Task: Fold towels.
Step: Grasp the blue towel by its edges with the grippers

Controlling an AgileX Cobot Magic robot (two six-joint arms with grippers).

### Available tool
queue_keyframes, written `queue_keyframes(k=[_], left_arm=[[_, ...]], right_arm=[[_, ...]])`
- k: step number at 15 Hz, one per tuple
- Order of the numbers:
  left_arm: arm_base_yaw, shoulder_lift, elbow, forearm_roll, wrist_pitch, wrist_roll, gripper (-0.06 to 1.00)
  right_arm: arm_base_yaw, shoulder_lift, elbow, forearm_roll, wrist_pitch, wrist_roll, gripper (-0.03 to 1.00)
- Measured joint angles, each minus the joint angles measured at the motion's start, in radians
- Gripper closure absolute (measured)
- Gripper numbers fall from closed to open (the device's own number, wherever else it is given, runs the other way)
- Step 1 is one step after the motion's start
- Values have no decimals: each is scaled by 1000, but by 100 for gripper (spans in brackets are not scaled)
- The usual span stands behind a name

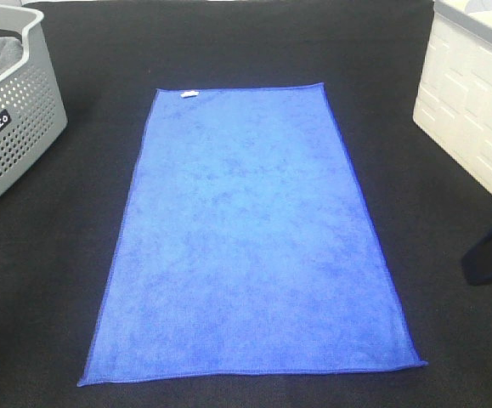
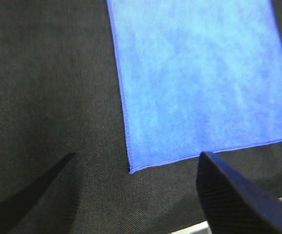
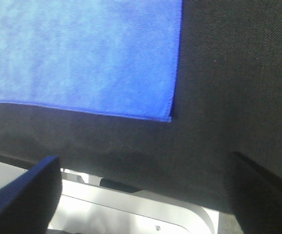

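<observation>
Left hand [image 2: 138,156] wide open, empty, towel [image 2: 194,73] corner just ahead; right hand [image 3: 144,156] likewise at other corner.

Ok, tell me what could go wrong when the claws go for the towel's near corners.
1. The towel lies flat on the black cloth, so a pinch may grab both layers or slide off the hem.
2. The left claw and right claw stand open, each facing one near corner. If only one catches, the fold would likely skew.
</observation>
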Motion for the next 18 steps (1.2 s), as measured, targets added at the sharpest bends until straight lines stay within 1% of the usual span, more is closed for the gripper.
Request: queue_keyframes(k=[1,2,4,5,6,7,9,10,11,12,13,15,17,18], left_arm=[[0,95,0,-49,-27,44,30],[0,149,0,-82,-43,79,30],[0,250,0,-163,-69,151,30],[0,291,0,-207,-79,195,30],[0,348,0,-272,-94,262,30],[0,387,0,-314,-99,300,30],[0,470,-1,-378,-101,370,30],[0,508,-1,-407,-102,400,30],[0,508,-1,-407,-102,400,30],[-1,545,-1,-435,-103,426,30],[-17,601,-2,-477,-107,466,30],[-73,659,-2,-550,-134,520,30],[-117,706,0,-618,-182,548,30],[-131,730,1,-638,-201,569,30]], right_arm=[[0,83,0,0,-41,-8,12],[0,127,0,2,-68,-11,12],[0,205,0,38,-116,-19,12],[0,236,0,79,-140,-47,12],[0,267,0,129,-162,-89,12],[0,309,0,204,-180,-152,12],[0,370,0,252,-205,-198,12],[0,403,0,259,-223,-201,12],[0,403,0,259,-223,-201,12],[0,433,0,260,-235,-203,12],[0,483,0,261,-250,-208,12],[0,557,-1,286,-265,-230,13],[0,618,4,347,-274,-292,15],[0,644,15,390,-291,-330,16]])
